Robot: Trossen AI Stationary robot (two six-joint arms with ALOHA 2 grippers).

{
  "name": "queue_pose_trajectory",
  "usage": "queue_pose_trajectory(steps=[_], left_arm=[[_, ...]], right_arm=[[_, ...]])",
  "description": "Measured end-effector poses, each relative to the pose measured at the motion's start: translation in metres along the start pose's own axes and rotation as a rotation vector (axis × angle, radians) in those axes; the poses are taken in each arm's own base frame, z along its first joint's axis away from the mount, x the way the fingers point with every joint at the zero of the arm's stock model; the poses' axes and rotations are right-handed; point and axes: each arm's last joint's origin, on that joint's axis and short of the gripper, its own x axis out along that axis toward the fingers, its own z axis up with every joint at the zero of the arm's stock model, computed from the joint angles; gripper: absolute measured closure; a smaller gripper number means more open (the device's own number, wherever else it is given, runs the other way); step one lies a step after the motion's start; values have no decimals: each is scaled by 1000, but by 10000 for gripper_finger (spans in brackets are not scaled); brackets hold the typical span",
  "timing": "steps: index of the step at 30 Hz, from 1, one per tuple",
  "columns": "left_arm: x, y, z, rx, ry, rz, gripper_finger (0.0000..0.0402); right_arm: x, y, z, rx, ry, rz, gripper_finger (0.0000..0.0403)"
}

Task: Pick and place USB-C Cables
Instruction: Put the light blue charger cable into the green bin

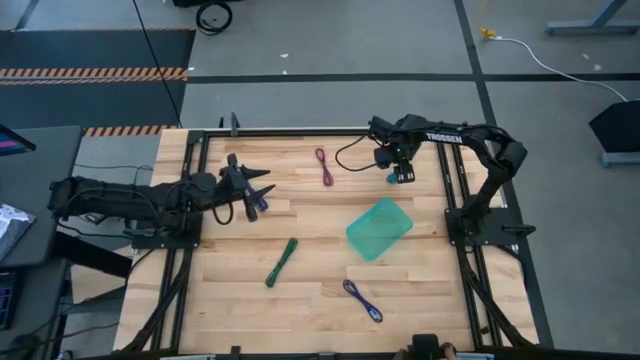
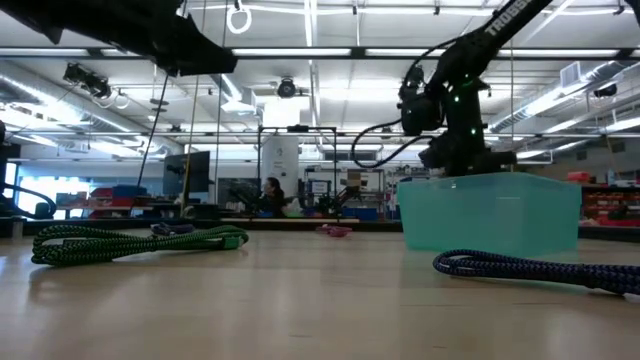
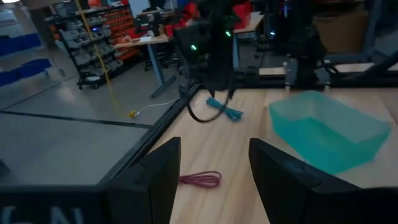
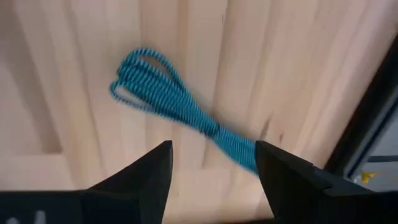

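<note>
The teal cable (image 4: 180,102) lies flat on the table near the far right edge, also showing in the high view (image 1: 390,180). My right gripper (image 4: 211,152) hangs open over it, pointing down, one finger on either side of its thin end. My left gripper (image 3: 214,177) is open and level at the table's left (image 1: 262,188), holding nothing. A purple-blue cable (image 1: 257,205) shows partly beneath it. The maroon cable (image 1: 324,166) lies near the far edge, the dark green cable (image 1: 281,262) at centre, and another purple-blue cable (image 1: 363,300) near the front.
The teal-green plastic tray (image 1: 380,228) stands right of centre, between the right gripper and the near purple-blue cable (image 2: 540,268). In the low view the dark green cable (image 2: 130,240) lies at the left. Black frame rails (image 1: 455,190) border the table.
</note>
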Motion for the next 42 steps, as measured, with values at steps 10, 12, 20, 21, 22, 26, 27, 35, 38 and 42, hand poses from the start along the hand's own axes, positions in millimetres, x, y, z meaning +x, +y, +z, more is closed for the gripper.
queue_pose_trajectory(steps=[10, 12, 20, 21, 22, 26, 27, 35, 38, 42], left_arm=[[3, 10, -1, 88, 11, 55, 205], [4, 12, -1, 110, 10, 67, 205], [6, 20, -2, 103, 16, 113, 205], [6, 20, -2, 98, 20, 111, 205], [6, 20, -3, 91, 26, 110, 205], [6, 19, -6, 38, 56, 103, 205], [6, 19, -7, 29, 66, 103, 205], [5, 14, -12, -65, 112, 79, 205], [4, 12, -12, -65, 109, 65, 205], [4, 11, -12, -62, 109, 61, 205]], right_arm=[[44, -6, 8, -59, 98, 94, 169], [51, -7, 10, -60, 116, 102, 173], [51, -1, 12, -12, 212, 106, 346], [47, 0, 12, 9, 213, 103, 370], [41, -1, 12, 44, 200, 79, 380], [3, -2, 12, 129, 190, -51, 375], [-7, 1, 11, 131, 194, -67, 379], [-104, 61, 21, 137, -123, -5, 383], [-125, 102, 27, -1, -186, -20, 383], [-140, 148, 36, -115, -236, -63, 383]])
